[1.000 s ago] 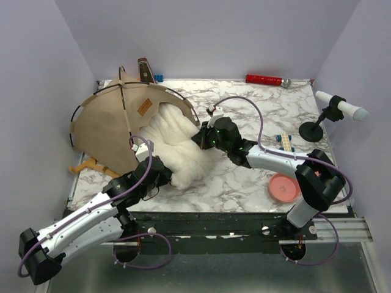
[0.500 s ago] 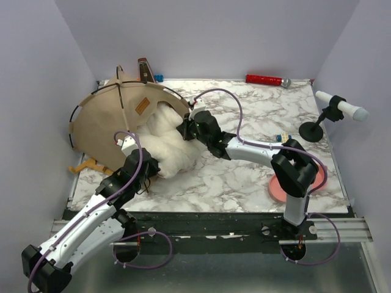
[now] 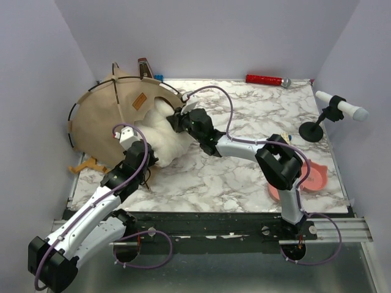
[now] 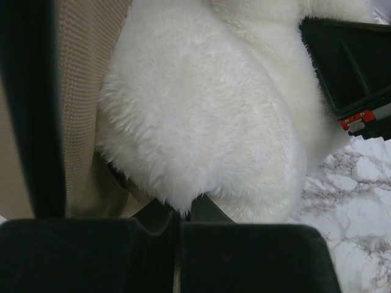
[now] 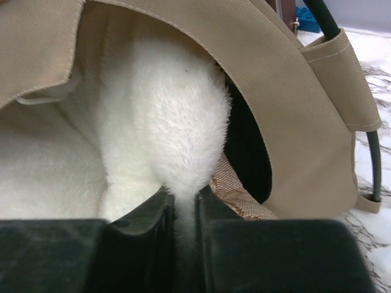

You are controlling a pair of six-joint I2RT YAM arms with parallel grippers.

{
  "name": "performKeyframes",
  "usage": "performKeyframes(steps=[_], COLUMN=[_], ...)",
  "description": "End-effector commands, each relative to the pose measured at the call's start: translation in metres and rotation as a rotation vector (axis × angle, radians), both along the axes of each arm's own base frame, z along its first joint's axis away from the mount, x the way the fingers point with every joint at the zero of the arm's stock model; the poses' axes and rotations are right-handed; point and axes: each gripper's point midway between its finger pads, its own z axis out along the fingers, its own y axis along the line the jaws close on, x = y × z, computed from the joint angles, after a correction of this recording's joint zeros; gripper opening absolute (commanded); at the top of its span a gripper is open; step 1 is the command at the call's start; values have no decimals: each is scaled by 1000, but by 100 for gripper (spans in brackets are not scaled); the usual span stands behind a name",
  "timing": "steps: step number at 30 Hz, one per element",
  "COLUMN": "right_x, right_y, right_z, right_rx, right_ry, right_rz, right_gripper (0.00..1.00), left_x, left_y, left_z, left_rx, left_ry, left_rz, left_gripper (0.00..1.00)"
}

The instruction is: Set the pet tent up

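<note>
The tan pet tent lies at the back left of the table, its arched doorway facing right. A white fluffy pillow sits partly inside that doorway. My left gripper is at the pillow's near edge, shut on a tuft of it. My right gripper is at the doorway, jaws pinched on a fold of the pillow. The right wrist view shows the tent's fabric arch over the pillow, with black lining behind. In the left wrist view the pillow fills the frame, tan fabric to its left.
A red cylinder lies along the back edge. A black stand with a white roller is at the far right. A pink plate lies under the right arm's elbow. An orange piece sticks out beside the tent's near edge.
Both grippers have moved left and back, carrying the pillow further into the tent's doorway. The tent has shifted and tipped slightly toward the back.
</note>
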Motion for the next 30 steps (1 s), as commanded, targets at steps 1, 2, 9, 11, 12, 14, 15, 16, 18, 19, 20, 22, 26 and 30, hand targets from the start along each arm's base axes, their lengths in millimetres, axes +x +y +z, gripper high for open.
performKeyframes(steps=[1,2,9,11,12,14,15,16,18,19,20,22,26,30], right_x=[-22,-24,-47,-50,-51,-50,-49,-48,-50,-53,-56,-63,-68,-64], right_y=[35,32,-24,-43,-52,-70,-79,-88,-101,-103,-103,-97,-75,-52], right_z=[49,52,78,79,79,77,73,68,53,46,36,23,10,10], right_rx=[74,59,22,9,4,-19,-32,-41,-39,-20,-9,37,128,225], right_ry=[-120,-114,-57,-36,-32,-15,0,22,70,98,125,175,234,235], right_rz=[144,144,44,-12,-38,-100,-136,-165,-205,-196,-175,-129,-39,28], right_gripper=[32,46,97,100,100,100,100,100,100,100,100,100,100,100], left_x=[35,36,36,36,36,36,35,35,34,34,34,33,29,24], left_y=[12,13,20,21,21,21,21,21,21,21,21,21,18,12], left_z=[56,56,56,57,56,55,54,54,53,53,53,52,51,54], left_rx=[-33,-31,-36,-33,-30,-26,-24,-25,-27,-27,-24,-16,-7,5], left_ry=[-198,-199,-220,-220,-218,-215,-213,-213,-213,-215,-214,-210,-209,-222], left_rz=[119,127,153,154,152,146,147,147,145,142,139,134,96,26], left_gripper=[0,0,0,0,0,0,0,0,0,0,0,0,0,6])
